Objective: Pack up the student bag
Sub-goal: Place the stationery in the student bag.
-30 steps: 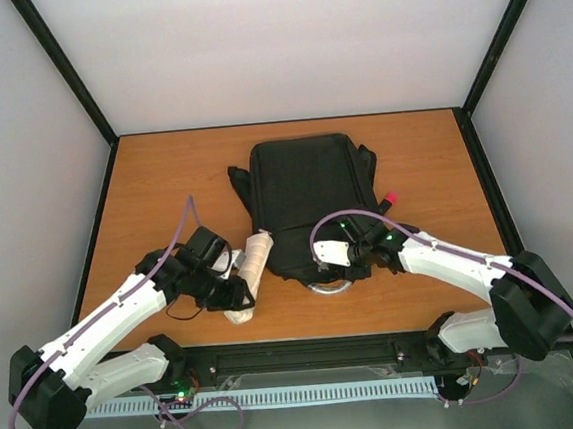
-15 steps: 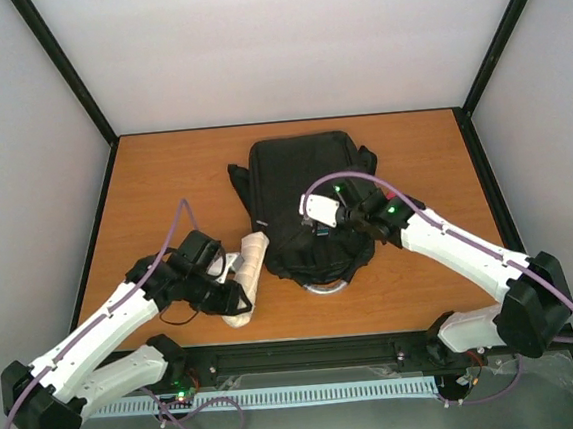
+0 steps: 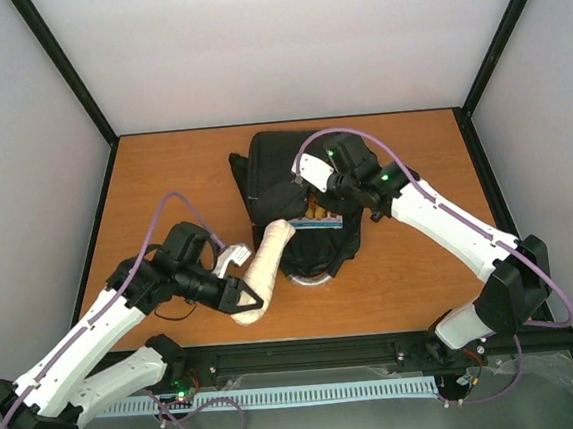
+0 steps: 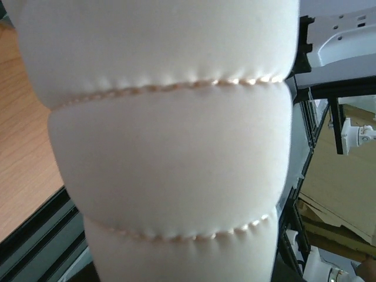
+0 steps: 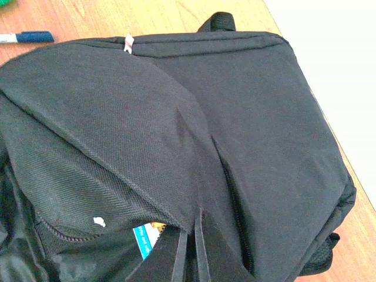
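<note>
Cream quilted roll tilted; blue pen lying on wooden table.

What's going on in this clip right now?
The right gripper is pinching the fabric at the mouth of the black student bag and holding it open, so that a blue and white printed item shows inside. The left gripper is shut on a padded cream roll, which is tilted with its far end pointing at the opening. The roll is not yet inside the bag. A blue pen lies on the table beside the bag.
</note>
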